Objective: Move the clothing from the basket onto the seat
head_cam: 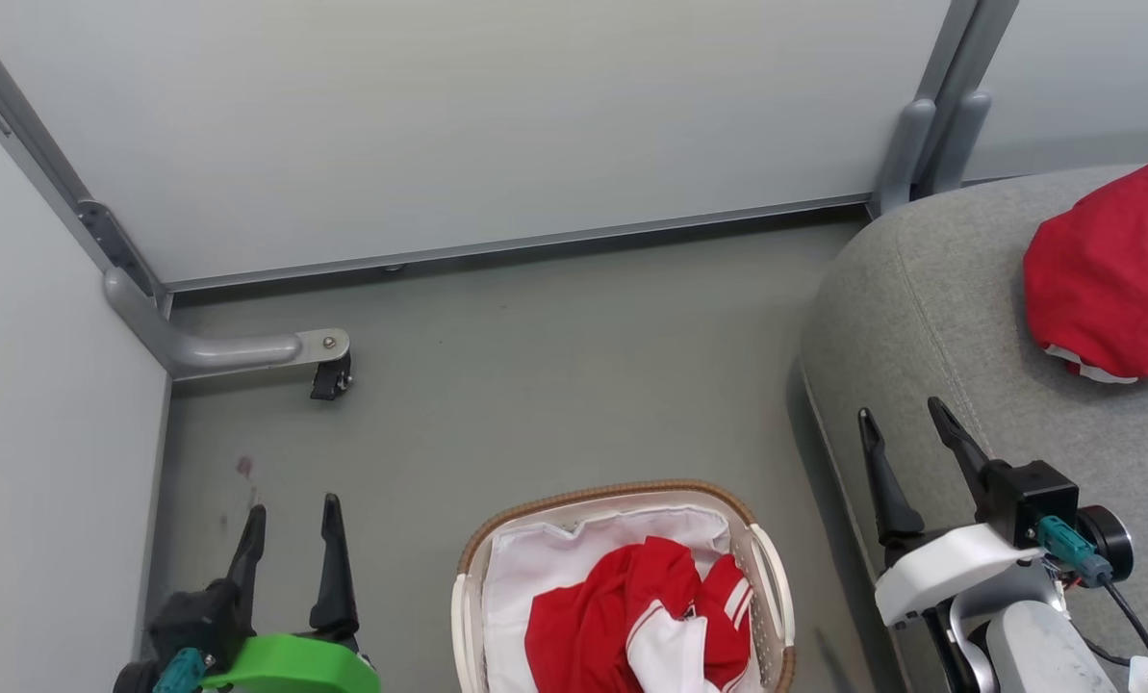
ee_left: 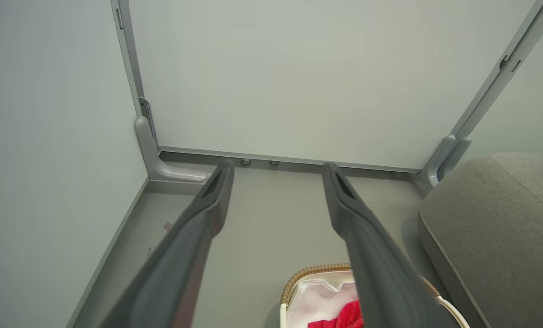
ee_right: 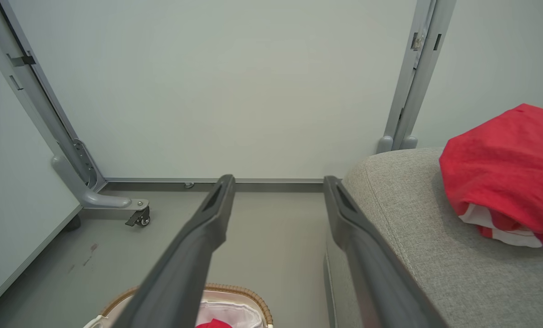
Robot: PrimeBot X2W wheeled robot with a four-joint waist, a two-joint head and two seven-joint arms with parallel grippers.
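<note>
The white basket point(head_cam: 769, 577) with a brown woven rim stands on the floor at the bottom centre. Inside it lies the red jersey point(head_cam: 631, 606) with white-striped sleeves, on a white liner point(head_cam: 535, 568). The plain red garment point(head_cam: 1112, 269) with white trim rests on the grey seat point(head_cam: 920, 308) at the right, and is also seen in the right wrist view point(ee_right: 503, 168). My left gripper point(head_cam: 293, 525) is open over the floor left of the basket. My right gripper point(head_cam: 905, 419) is open above the seat's left edge, nothing between its fingers.
Pale partition walls point(head_cam: 487, 125) close off the back and left. A grey metal foot with a black caster point(head_cam: 328, 375) juts onto the floor at the left corner. Grey posts point(head_cam: 930, 144) stand behind the seat. Grey floor point(head_cam: 554, 385) lies between wall, basket and seat.
</note>
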